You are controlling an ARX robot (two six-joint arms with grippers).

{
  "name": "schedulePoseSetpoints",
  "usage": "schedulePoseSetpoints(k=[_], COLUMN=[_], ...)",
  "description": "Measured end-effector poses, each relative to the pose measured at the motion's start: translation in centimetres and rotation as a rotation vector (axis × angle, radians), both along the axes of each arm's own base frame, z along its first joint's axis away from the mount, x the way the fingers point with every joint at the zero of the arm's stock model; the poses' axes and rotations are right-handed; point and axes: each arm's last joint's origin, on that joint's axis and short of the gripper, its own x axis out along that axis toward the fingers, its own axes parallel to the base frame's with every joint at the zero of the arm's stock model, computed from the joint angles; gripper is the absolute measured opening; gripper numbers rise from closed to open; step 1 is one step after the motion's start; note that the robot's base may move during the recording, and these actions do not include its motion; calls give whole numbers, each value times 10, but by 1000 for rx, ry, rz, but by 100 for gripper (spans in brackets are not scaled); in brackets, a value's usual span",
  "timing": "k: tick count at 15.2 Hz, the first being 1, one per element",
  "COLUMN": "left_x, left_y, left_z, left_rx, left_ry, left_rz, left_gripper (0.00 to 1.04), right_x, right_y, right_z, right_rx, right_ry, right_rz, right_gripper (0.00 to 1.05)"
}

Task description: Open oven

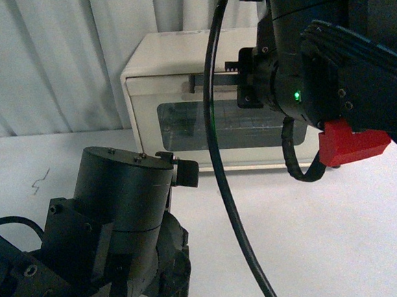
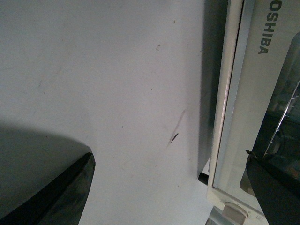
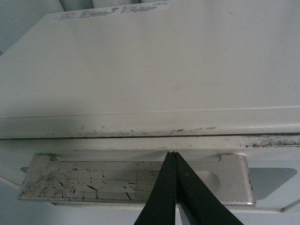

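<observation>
Only brand I can actually read is on the oven (image 2: 262, 70). The left wrist view shows grey letters "OSHIBA" on the cream front strip next to the glass window (image 2: 281, 140), with the first letter cut off by the frame edge. In the right wrist view, stickers (image 3: 112, 10) sit on the oven's top panel with red and black print, way too small to read. Nothing legible in the front view.

Right arm (image 1: 329, 55) covers the right half of the oven (image 1: 171, 61) out front. Left wrist view chops its logo (image 2: 265, 28) down to "OSHIBA".
</observation>
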Motion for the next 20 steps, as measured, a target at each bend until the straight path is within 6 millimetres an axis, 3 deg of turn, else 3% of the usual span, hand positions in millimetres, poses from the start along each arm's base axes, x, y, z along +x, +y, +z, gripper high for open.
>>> schedulePoseSetpoints(k=[5, 9, 10, 11, 12, 14, 17, 20], left_x=[0, 0, 0, 0, 0, 0, 0, 0], left_y=[0, 0, 0, 0, 0, 0, 0, 0], left_z=[0, 0, 0, 0, 0, 0, 0, 0], left_rx=[0, 0, 0, 3, 3, 3, 3, 3], left_ry=[0, -1, 0, 0, 0, 0, 1, 0], left_rz=[0, 0, 1, -3, -3, -3, -3, -3], left_gripper=[98, 98, 98, 98, 98, 98, 98, 98], right_x=[-15, -45, -82, -109, -126, -158, -215, -228], right_y=[10, 16, 4, -16, -30, -64, -125, -139], right_z=[-5, -9, -6, 14, 18, 8, -10, -16], right_rx=[33, 32, -60, -105, -137, -214, -156, -38], right_ry=[6, 37, 51, 27, 34, 103, 230, 277], right_rz=[-35, -51, -106, -179, -229, -332, -505, -592], right_gripper=[2, 2, 2, 2, 2, 2, 29, 56])
